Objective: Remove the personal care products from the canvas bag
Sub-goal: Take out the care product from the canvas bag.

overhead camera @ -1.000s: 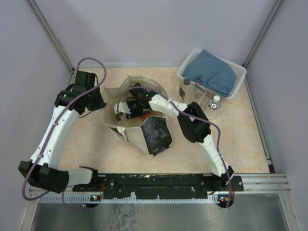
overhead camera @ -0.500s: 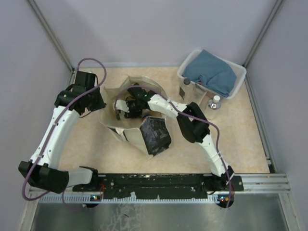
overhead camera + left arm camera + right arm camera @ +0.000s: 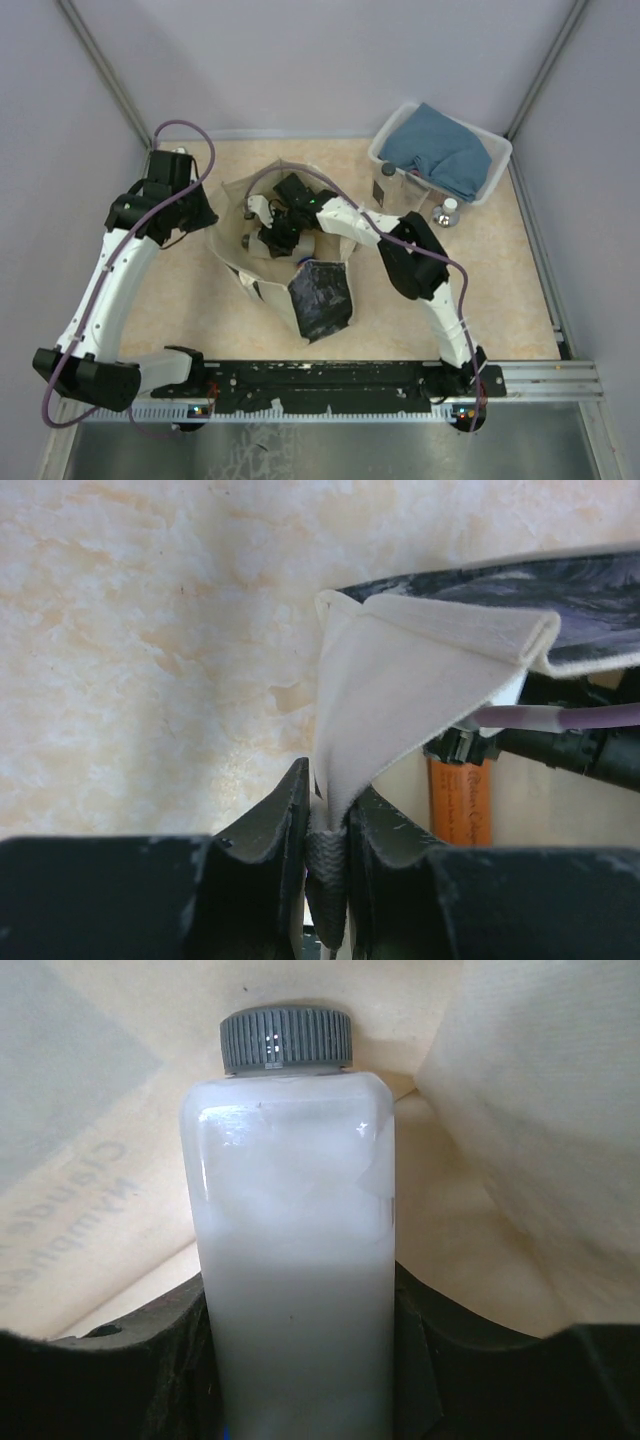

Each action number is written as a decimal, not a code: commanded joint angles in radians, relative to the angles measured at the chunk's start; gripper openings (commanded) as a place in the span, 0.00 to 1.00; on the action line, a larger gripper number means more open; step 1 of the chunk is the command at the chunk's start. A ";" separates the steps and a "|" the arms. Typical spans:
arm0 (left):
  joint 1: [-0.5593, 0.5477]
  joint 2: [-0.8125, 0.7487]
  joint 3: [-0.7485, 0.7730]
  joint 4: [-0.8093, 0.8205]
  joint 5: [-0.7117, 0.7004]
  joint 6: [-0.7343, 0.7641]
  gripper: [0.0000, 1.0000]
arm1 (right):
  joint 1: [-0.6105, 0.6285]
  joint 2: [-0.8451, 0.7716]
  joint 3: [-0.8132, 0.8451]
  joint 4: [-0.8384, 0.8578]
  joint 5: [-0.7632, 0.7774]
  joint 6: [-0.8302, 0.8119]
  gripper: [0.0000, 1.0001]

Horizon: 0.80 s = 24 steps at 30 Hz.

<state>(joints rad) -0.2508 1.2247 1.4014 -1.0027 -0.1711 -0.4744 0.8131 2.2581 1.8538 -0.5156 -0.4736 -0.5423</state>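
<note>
The cream canvas bag (image 3: 232, 262) lies open mid-table, its dark printed panel (image 3: 320, 300) toward the front. My left gripper (image 3: 205, 215) is shut on the bag's left rim; the left wrist view shows the cream cloth (image 3: 400, 670) pinched between the fingers of the gripper (image 3: 328, 810). My right gripper (image 3: 285, 228) reaches into the bag and is shut on a white bottle with a grey cap (image 3: 266, 242), seen upright between the fingers in the right wrist view (image 3: 295, 1260). An orange bottle (image 3: 460, 800) lies inside the bag.
A white plastic basket (image 3: 492, 178) with a blue cloth (image 3: 440, 150) stands at the back right. A pale bottle with a dark cap (image 3: 385, 185) is at its left corner, and another small bottle (image 3: 446, 212) stands on the table in front of it.
My right gripper has shifted inside the bag and drawn back, and the white bottle now shows in its grip. The bag's dark panel has slid toward the front. The left gripper has kept its hold on the rim.
</note>
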 commanded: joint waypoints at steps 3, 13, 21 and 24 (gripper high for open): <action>0.005 -0.019 -0.009 -0.009 -0.010 -0.005 0.23 | -0.029 -0.326 -0.140 0.318 -0.121 0.375 0.00; 0.005 0.014 -0.013 0.027 0.002 0.003 0.23 | -0.043 -0.466 -0.106 0.422 -0.084 0.351 0.00; 0.007 0.056 0.012 0.039 0.007 0.018 0.22 | -0.104 -0.570 -0.253 0.739 -0.043 0.491 0.00; 0.006 0.067 0.015 0.041 0.013 0.019 0.22 | -0.142 -0.624 -0.353 0.949 -0.045 0.606 0.00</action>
<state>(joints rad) -0.2504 1.2716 1.3964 -0.9531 -0.1623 -0.4698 0.7254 1.7947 1.5524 -0.0204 -0.5266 -0.0879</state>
